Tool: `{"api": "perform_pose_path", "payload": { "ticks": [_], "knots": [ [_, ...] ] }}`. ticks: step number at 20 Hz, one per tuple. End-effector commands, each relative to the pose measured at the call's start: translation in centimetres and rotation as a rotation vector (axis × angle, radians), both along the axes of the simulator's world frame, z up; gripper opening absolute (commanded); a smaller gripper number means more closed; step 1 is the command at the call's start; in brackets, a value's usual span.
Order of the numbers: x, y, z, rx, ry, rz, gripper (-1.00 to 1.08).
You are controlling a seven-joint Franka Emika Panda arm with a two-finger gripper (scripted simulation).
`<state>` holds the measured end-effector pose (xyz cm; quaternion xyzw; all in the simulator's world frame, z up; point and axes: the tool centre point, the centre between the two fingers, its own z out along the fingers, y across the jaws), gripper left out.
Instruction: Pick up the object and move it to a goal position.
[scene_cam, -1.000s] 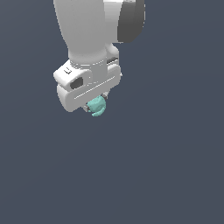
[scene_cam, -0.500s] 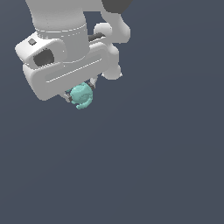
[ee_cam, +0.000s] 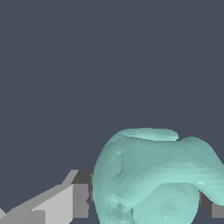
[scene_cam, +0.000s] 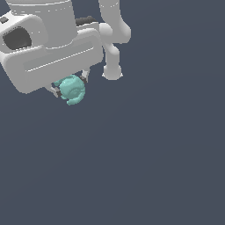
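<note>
Now carried up and toward the exterior view's left since a second ago: gripper [scene_cam: 70, 86] clamped on teal object [scene_cam: 72, 89], transport to goal under way.

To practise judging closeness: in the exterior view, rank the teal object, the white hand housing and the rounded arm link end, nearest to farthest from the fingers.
1. teal object, gripped between the gripper's fingers.
2. white hand housing, just above the fingers.
3. rounded arm link end, apart, toward the exterior view's right.
</note>
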<state>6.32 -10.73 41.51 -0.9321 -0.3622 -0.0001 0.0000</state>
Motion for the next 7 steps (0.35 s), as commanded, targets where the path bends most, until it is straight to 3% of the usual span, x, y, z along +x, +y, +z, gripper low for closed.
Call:
{"api": "perform_pose_path", "payload": {
  "ticks": [1, 7],
  "knots": [
    [0.16, -0.20, 0.40, 0.000, 0.000, 0.000, -1.00],
    [0.31, -0.36, 0.71, 0.000, 0.000, 0.000, -1.00]
  ]
}}
